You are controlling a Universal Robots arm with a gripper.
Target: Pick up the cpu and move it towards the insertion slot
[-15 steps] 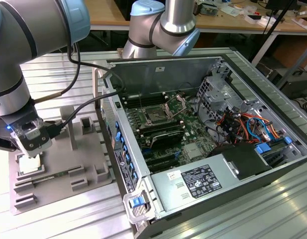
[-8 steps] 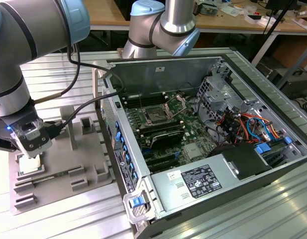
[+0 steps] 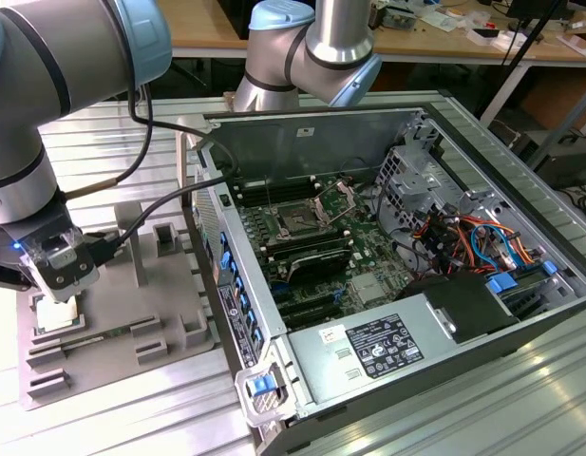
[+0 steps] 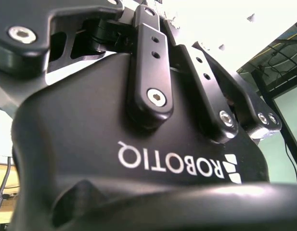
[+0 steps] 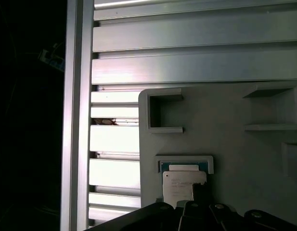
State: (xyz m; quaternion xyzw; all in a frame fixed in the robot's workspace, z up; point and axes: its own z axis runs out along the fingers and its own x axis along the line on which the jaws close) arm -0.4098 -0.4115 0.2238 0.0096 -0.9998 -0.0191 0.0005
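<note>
We see the cpu lying flat in a shallow framed recess of the grey tray, close to the tray's edge on the exterior view's left. The first wrist view shows its pale top facing up inside that recess, just in from the tray's edge.

The gripper hangs directly over the chip. From these views we cannot say whether they touch. We also cannot tell how far the gripper is open, or whether it grips anything. In the first wrist view a dark part of the gripper covers one corner of the chip. In the second wrist view we see the gripper's black body and its linkages from very close.

The tray rests on a slatted aluminium table. Beside the tray, on the exterior view's right, stands an open computer case. The insertion slot sits on the board inside it, well apart from the chip, and its metal bracket is tilted up.
</note>
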